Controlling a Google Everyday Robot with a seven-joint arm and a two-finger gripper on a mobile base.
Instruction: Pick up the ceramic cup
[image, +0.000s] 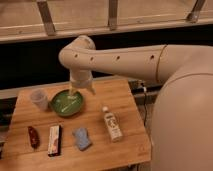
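Observation:
The ceramic cup (39, 98) is small, pale whitish-grey and handleless. It stands upright at the back left of the wooden table (125, 95), just left of the green bowl (66, 103). My white arm reaches in from the right. My gripper (75, 90) hangs down from the wrist above the right rim of the green bowl, about a bowl's width right of the cup and apart from it.
A white bottle with a label (112, 123) lies on the table right of centre. A blue-grey cloth-like item (82, 138), a dark snack bar (54, 140) and a reddish packet (33, 136) lie along the front. A dark wall and window rail are behind.

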